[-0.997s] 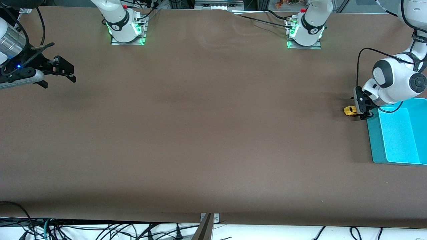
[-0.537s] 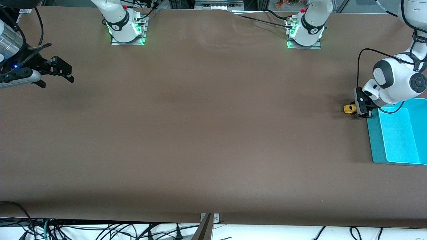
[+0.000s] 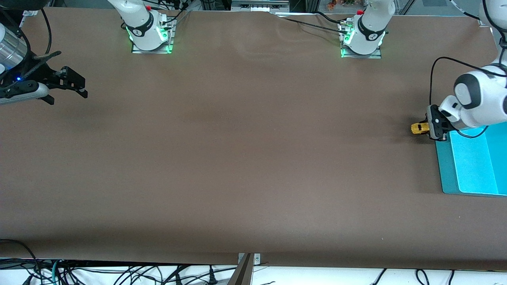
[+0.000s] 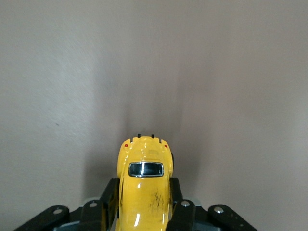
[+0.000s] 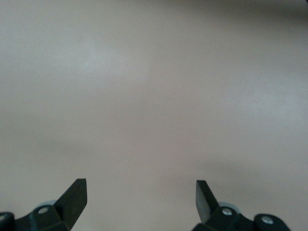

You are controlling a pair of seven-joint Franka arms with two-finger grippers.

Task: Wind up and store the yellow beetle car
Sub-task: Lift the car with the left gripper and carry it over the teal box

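- The left gripper (image 3: 427, 129) sits low at the left arm's end of the brown table (image 3: 245, 158), its fingers clamped on the sides of the yellow beetle car (image 3: 419, 128).
- In the left wrist view, the yellow beetle car (image 4: 144, 187) pokes out from between the black fingers (image 4: 109, 202), rear window and roof showing.
- The car is just beside the corner of a turquoise bin (image 3: 471, 162), outside it.
- The right gripper (image 3: 77, 88) waits over the right arm's end of the table, fingers spread wide and holding nothing (image 5: 139, 197).
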